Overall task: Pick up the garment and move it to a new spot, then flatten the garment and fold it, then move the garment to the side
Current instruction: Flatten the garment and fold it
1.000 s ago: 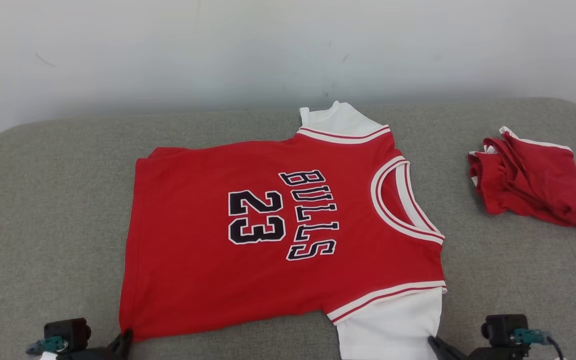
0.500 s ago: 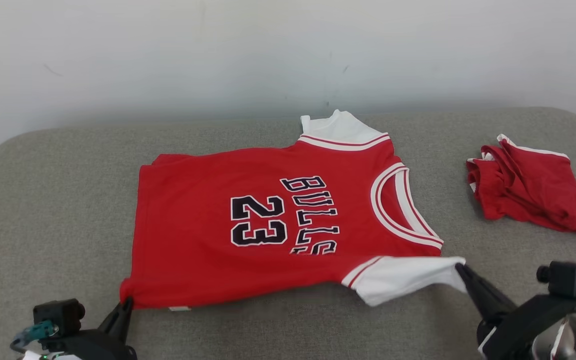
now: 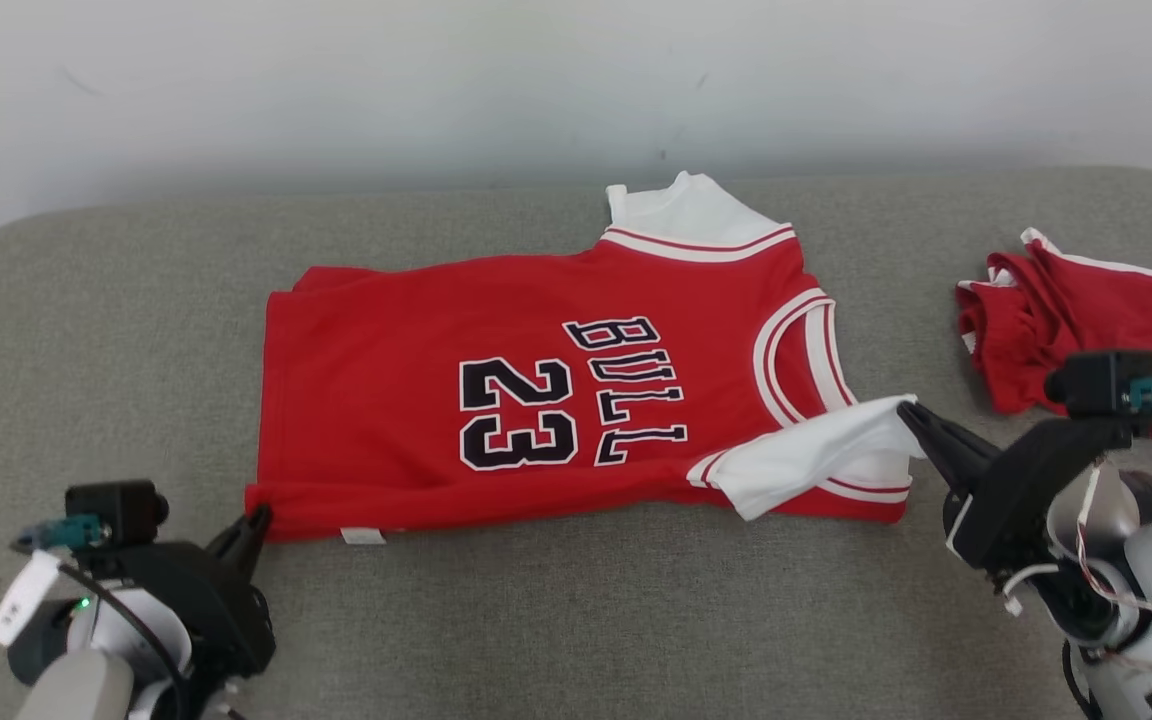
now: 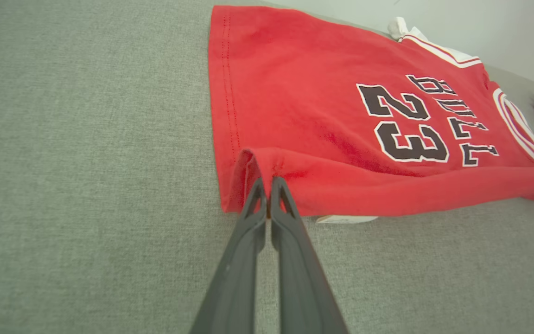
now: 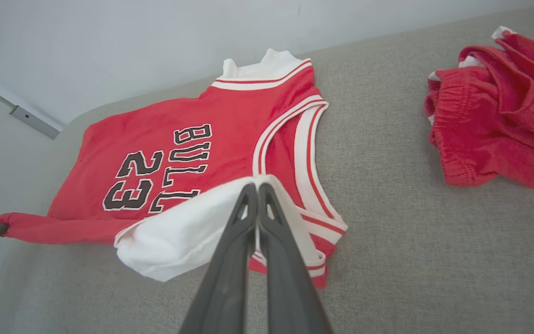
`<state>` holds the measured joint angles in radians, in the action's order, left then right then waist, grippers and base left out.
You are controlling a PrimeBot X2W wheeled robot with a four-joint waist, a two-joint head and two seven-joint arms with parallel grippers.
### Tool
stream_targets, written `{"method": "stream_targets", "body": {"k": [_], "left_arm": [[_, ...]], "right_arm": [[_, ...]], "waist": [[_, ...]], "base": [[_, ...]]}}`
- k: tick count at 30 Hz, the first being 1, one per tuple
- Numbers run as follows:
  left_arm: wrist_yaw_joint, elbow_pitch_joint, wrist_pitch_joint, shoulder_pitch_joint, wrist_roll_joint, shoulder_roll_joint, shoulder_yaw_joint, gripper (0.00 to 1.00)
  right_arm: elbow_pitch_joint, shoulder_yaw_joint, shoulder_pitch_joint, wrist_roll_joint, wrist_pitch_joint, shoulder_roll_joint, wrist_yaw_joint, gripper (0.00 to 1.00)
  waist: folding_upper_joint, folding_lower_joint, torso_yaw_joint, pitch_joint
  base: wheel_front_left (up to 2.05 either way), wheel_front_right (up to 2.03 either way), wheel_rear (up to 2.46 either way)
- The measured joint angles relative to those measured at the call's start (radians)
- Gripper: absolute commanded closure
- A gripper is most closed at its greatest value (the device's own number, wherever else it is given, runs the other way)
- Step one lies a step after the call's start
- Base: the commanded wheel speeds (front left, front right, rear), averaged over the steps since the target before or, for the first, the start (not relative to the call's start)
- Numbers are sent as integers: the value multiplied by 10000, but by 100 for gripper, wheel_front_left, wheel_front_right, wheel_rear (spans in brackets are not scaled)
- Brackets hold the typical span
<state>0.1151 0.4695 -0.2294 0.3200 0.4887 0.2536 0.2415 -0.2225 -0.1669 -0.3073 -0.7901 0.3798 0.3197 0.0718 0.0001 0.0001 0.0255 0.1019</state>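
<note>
A red basketball jersey (image 3: 496, 330) with white sleeves and black "BULLS 23" lettering lies spread on the grey cushion (image 3: 556, 620). Its near long edge is lifted and turned over toward the back. My left gripper (image 3: 258, 516) is shut on the jersey's near hem corner (image 4: 267, 172). My right gripper (image 3: 904, 406) is shut on the near white sleeve (image 5: 188, 232), holding it above the collar area. In the right wrist view my fingers (image 5: 241, 218) pinch the sleeve's tip, and the jersey (image 5: 193, 139) stretches away to the left.
A crumpled pair of red shorts (image 3: 1086, 300) lies at the right of the cushion, just behind my right wrist camera; the shorts (image 5: 503, 106) also appear at the right wrist view's upper right. A pale wall (image 3: 536, 80) backs the cushion. Bare grey fabric lies in front.
Both grippers have carried the jersey's near edge up and toward the back, folding it over the lettering so the "S" of BULLS is covered. The head camera has shifted slightly.
</note>
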Motion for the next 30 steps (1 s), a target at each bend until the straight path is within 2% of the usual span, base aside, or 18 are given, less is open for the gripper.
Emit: {"method": "stream_targets", "body": {"k": [8,15,23,24,25,26,27,30], "left_arm": [[84,1070,-629,1319,313,71,240,100],[86,1664,-690,2039,339,33,339,100],[94,2311,-422,2615,290,-17,617,100],[94,2359,-362,2628,253,-27,667,100],[94,2428,-249,2637,224,-35,681,100],[94,2493,-138,2649,174,-23,690,63],[94,2564,-59,2670,105,-8,713,1],[94,2742,313,2824,50,4,696,0]], "right_arm": [[-2117,-568,-2168,167,704,-249,42,100],[-3264,-779,-3172,472,658,-550,75,100],[-4240,-988,-3870,830,86,-769,151,100],[-4362,-999,-3901,844,31,-773,163,95],[-4487,-1022,-3957,865,-77,-782,163,53],[-4562,-1020,-4010,894,-182,-800,165,0],[-4608,-1014,-4039,903,-318,-830,176,0],[-4907,-1009,-4205,943,-694,-903,257,0]], "waist": [[0,0,138,521],[0,1,147,814],[0,-1,90,1115],[1,-1,86,1134],[0,0,83,1149],[0,-1,80,1159],[0,-1,76,1164],[0,0,69,1131]], "base": [[0,0,0],[0,0,0],[0,0,0],[0,0,0],[0,0,0],[0,0,0],[0,0,0],[0,0,0]]}}
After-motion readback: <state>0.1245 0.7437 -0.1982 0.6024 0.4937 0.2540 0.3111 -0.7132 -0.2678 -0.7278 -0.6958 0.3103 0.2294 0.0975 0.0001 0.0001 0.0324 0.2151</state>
